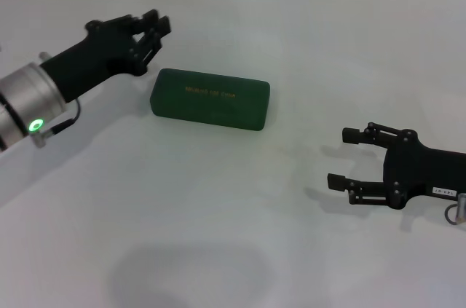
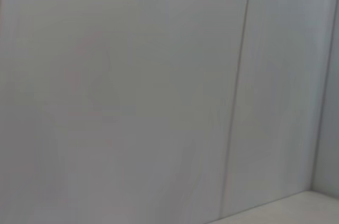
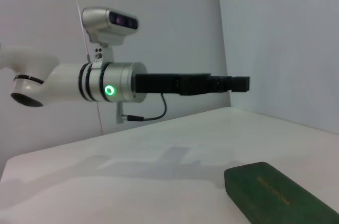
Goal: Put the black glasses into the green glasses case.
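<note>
- Green glasses case lies flat on the white table, lid down and closed, gold lettering up. It sits just ahead of and below the left gripper, and well apart from the right gripper, off to that gripper's far-left side.
- Black glasses: not visible in any view. Can't say where they are — possibly already in the closed case, possibly out of frame.
- Left gripper hangs above the table just past the case's left end, fingers pointed at the back wall. Nothing is held; the fingers are nearly together. The left wrist view shows only bare wall.
- Right gripper hovers low over the table, fingers spread wide apart and empty, tips pointing toward the case side. The right wrist view shows the case's corner and the left arm raised beyond it.
- Handling, as a judgement: the case is a rigid hard shell, light, smooth — likely to slide if pushed one-sided, so brace one end while lifting the lid at the long front edge.
- Glasses would be light and fragile; grip at the bridge or frame rim, not the lenses or thin temple arms.
</note>
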You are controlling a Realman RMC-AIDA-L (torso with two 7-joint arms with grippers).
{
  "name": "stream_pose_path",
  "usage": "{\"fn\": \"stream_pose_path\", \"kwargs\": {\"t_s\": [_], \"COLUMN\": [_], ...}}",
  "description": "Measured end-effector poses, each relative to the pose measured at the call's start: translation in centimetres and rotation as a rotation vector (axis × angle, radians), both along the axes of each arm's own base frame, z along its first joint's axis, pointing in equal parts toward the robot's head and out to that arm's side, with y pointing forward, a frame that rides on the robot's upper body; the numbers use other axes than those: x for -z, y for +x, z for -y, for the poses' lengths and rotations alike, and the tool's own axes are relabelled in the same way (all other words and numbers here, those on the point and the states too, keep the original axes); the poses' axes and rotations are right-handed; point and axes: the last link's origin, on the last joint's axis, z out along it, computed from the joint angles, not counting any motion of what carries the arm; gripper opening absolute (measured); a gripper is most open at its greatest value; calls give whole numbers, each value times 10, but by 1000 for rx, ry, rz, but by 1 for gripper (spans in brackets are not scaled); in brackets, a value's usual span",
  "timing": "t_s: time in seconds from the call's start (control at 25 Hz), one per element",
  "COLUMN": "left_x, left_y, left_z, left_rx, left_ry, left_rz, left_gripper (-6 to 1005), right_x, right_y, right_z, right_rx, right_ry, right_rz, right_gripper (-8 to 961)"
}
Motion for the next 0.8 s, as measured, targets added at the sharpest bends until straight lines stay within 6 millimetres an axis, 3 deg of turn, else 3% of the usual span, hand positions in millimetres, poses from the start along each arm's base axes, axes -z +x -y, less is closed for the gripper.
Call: {"fn": "stream_pose_path", "kwargs": {"t_s": [0.24,0.44,0.64,0.76,0.8], "left_x": [-4,-12,-37,-47,-48], "left_y": [-23,-31,-32,-33,-33], "left_z": [19,38,61,74,79], "left_rx": [-32,8,73,105,111], "left_ry": [49,-21,-174,-291,-327], "left_rz": [-33,-58,-61,-83,-92], "left_gripper": [228,327,532,764,790], "right_x": [-4,-13,-33,-44,-47], "right_y": [0,2,4,5,6], "right_z": [-1,-3,-5,-2,0], "right_rx": [-8,2,6,-18,-31], "right_ry": [20,52,73,50,39], "right_rz": [1,-14,-53,-61,-58], "right_gripper": [841,841,841,841,841]}}
